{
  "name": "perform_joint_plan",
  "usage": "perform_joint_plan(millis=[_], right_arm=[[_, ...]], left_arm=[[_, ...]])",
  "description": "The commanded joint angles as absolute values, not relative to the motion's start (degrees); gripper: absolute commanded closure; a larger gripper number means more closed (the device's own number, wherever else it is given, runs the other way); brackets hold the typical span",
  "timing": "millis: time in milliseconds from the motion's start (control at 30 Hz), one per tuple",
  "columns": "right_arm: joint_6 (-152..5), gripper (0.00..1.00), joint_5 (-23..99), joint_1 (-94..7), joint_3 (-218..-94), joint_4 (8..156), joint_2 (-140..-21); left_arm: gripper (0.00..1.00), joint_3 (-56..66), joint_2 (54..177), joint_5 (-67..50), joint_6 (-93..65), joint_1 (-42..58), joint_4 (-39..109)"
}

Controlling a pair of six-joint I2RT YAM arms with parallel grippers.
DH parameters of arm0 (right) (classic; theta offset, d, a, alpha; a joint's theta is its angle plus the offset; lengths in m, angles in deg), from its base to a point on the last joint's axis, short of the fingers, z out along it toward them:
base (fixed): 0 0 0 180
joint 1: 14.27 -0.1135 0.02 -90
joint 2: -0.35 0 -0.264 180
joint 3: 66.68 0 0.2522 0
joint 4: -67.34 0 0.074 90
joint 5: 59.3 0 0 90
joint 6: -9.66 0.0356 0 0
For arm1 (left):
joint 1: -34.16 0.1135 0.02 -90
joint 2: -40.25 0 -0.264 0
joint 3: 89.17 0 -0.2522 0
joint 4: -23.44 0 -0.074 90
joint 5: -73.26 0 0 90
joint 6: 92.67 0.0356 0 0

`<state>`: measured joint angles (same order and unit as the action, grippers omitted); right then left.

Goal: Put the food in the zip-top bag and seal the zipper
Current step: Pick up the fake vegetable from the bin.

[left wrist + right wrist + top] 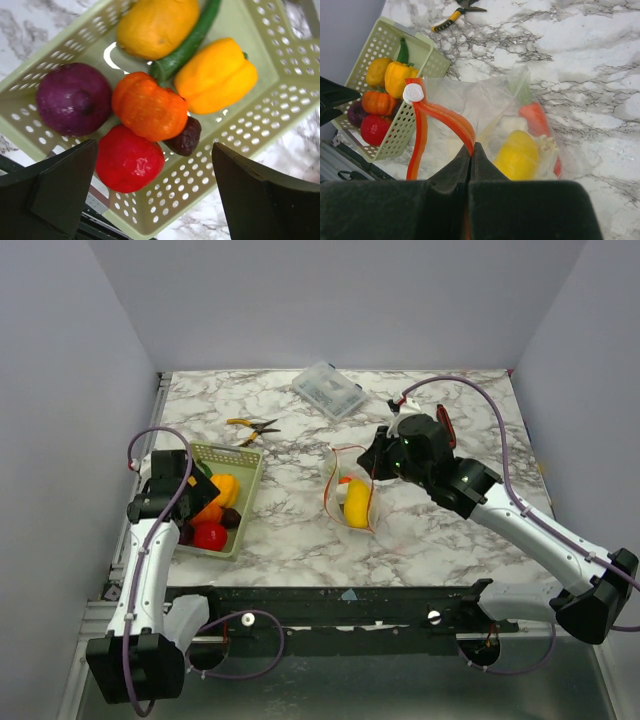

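The zip-top bag (352, 492) stands open at mid-table with a yellow lemon (517, 155), an orange carrot (535, 117) and white garlic (509, 125) inside. My right gripper (471, 146) is shut on the zipper (447, 117), holding the bag's mouth up; a white slider (413, 93) sits at the strip's far end. My left gripper (154, 150) hangs open over the green mesh basket (210, 185), its fingers on either side of a red tomato (129, 159). More food lies there: an orange pumpkin (149, 106), a yellow pepper (216, 75) and a purple onion (74, 97).
The basket (243, 468) sits at the table's left edge. Yellow-handled pliers (252, 426) lie behind it. A clear lidded box (328, 390) rests at the back centre. A green chilli (187, 45) and a small dark piece (186, 137) also lie in the basket.
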<state>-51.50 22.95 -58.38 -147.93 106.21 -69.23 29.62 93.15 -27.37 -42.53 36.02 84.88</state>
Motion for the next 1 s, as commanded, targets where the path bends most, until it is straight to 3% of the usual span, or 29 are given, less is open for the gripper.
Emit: perform_joint_plan(millis=[0, 267, 733, 800, 967], right_arm=[[-52.21, 1.0, 24.11, -58.05, -147.14, 104.66, -67.64], [-52.45, 1.0, 23.69, -57.99, -147.55, 105.02, -67.02], [-52.65, 1.0, 23.58, -58.01, -146.63, 104.82, -66.54], [-52.6, 1.0, 23.75, -58.04, -146.66, 104.77, -66.7], [-52.56, 1.0, 24.18, -58.05, -146.28, 104.21, -67.07]], left_arm=[[0.01, 30.05, 95.64, -28.73, -49.58, 41.5, 87.62], [0.08, 33.91, 100.07, -20.42, -58.41, 46.37, 83.83], [0.23, 35.03, 107.16, -20.83, -60.77, 48.12, 78.2], [0.22, 35.03, 107.21, -20.95, -60.62, 48.06, 77.91], [0.04, 35.58, 106.74, -20.93, -59.33, 48.12, 76.14]])
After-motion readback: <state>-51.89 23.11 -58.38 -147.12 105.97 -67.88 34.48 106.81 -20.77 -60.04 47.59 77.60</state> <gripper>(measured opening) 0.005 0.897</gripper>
